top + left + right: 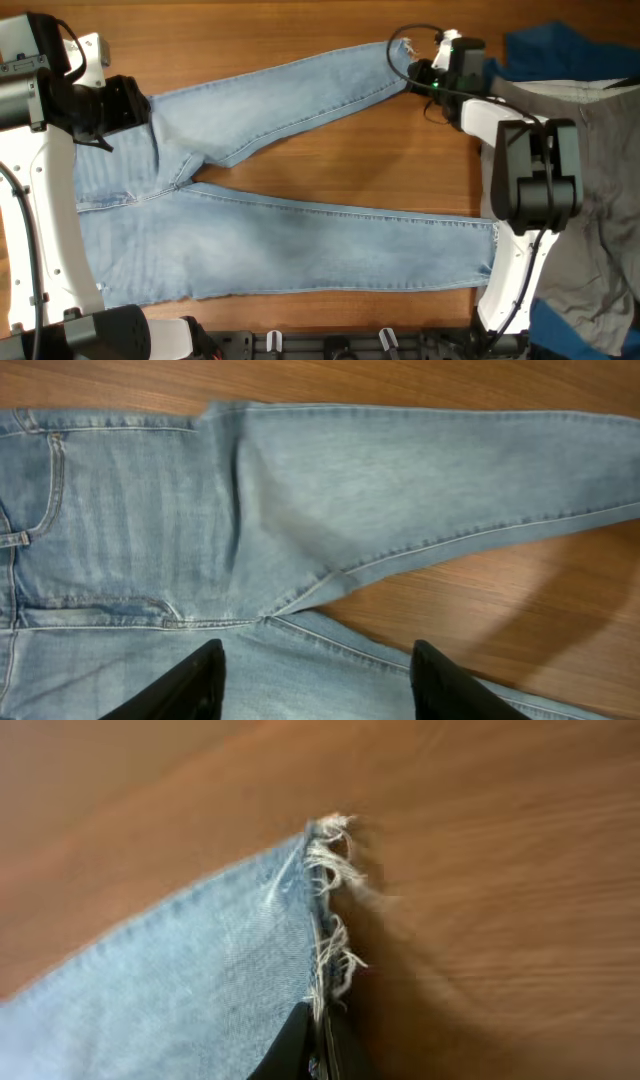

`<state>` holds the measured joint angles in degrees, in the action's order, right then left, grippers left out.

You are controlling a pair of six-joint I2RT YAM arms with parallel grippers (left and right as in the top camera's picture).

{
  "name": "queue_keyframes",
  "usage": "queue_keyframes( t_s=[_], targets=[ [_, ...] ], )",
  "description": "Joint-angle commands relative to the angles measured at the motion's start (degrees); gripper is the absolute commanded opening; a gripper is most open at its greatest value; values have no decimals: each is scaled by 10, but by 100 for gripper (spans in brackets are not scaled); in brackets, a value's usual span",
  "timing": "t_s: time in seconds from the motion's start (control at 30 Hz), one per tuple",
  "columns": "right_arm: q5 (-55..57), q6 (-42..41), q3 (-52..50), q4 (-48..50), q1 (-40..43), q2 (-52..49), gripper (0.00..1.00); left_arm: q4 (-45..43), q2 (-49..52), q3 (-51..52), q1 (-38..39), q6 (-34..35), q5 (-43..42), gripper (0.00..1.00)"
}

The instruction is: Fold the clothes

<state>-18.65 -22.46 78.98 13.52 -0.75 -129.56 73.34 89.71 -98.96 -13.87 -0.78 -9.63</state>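
Your right gripper (410, 72) pinches the jeans' (260, 225) frayed hem (328, 920) — pulling that leg out straight. Your left gripper (318, 675) hangs open above the crotch.

jeans (300, 230): light blue denim, faded paler in patches, pretty washed-out look | frayed hem (330, 920): off-white threads | table (330, 170): warm reddish-brown wood, streaky grain | trousers (600, 180): plain grey-beige | garment (550, 50): deep blue, no print I can see | robot arms (500, 270): white shells, black joints
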Motion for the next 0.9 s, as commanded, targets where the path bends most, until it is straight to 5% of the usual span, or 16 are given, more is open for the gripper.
queue_keyframes(
  t_s=[0.0, 0.07, 0.17, 0.37, 0.47, 0.5, 0.57, 0.7, 0.87],
  targets=[
    [-40, -38, 42, 10, 57, -7, 6, 0, -7, -2, 3, -5, 3, 64],
    [-125, -15, 64, 1, 79, 1, 34, 0, -7, -2, 3, -5, 16, 67],
    [-160, 1, 66, -45, 97, 64, 45, 8, -7, -2, 1, 5, 62, 80],
    [-149, 80, 66, -379, 97, 325, 46, 53, -27, -2, -71, 120, 112, 58],
    [-87, 76, 66, -672, 88, 403, 40, 64, -86, -2, -106, 137, 112, 64],
    [-52, 76, 60, -743, 78, 401, 30, 67, -96, -2, -109, 137, 112, 66],
    [-11, 96, 16, -819, 43, 394, 28, 67, -101, -2, -108, 144, 112, 70],
    [9, 52, -177, -780, -42, 376, 24, 65, -97, -2, -109, 150, 112, 75],
    [7, -41, -332, -635, -49, 346, 16, 65, -97, -2, -108, 150, 112, 82]
  ],
)
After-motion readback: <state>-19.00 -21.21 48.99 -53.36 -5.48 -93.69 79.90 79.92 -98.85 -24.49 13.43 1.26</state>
